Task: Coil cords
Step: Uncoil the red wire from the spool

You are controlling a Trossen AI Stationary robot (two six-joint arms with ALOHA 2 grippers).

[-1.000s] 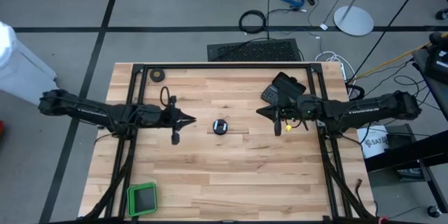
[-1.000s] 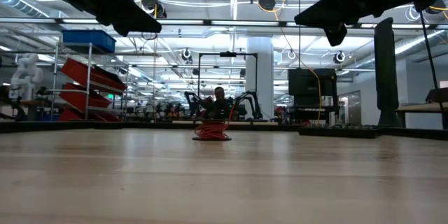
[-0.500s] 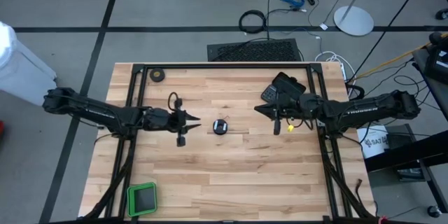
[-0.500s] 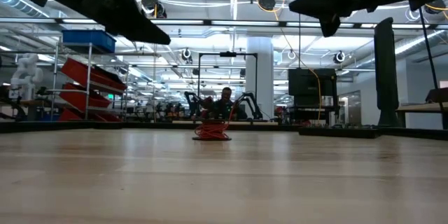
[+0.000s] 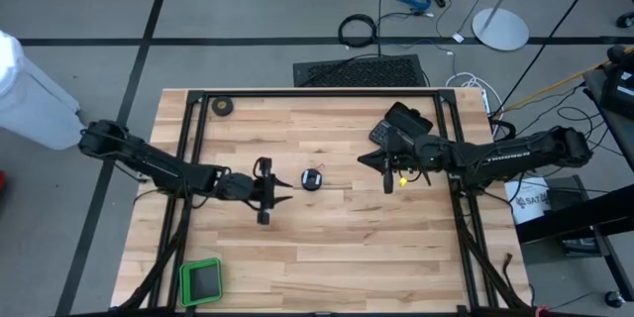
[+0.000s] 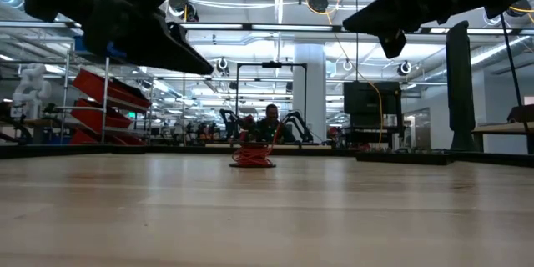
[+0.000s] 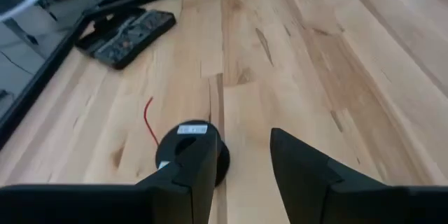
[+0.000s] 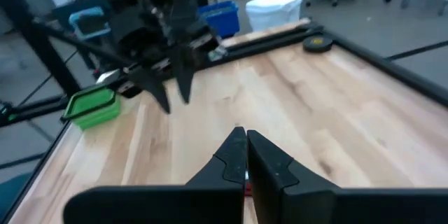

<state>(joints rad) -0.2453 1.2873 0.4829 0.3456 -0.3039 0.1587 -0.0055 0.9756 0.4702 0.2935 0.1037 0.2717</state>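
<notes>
Just ahead of the left gripper (image 7: 241, 175) sits the black reel (image 7: 192, 150), red wire (image 7: 149, 120) trailing off | jaws parted, holding nothing | right gripper (image 8: 246, 155) pinched shut, off to the far side | risk: coming in off-centre probably shoves the reel or snags wire

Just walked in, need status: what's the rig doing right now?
Coiling job. The reel with its red wire sits mid-table, nothing gripping it. The left gripper is open, just beside the reel and pointed at it. The right gripper is shut, above the table on the reel's other side, farther off.
</notes>
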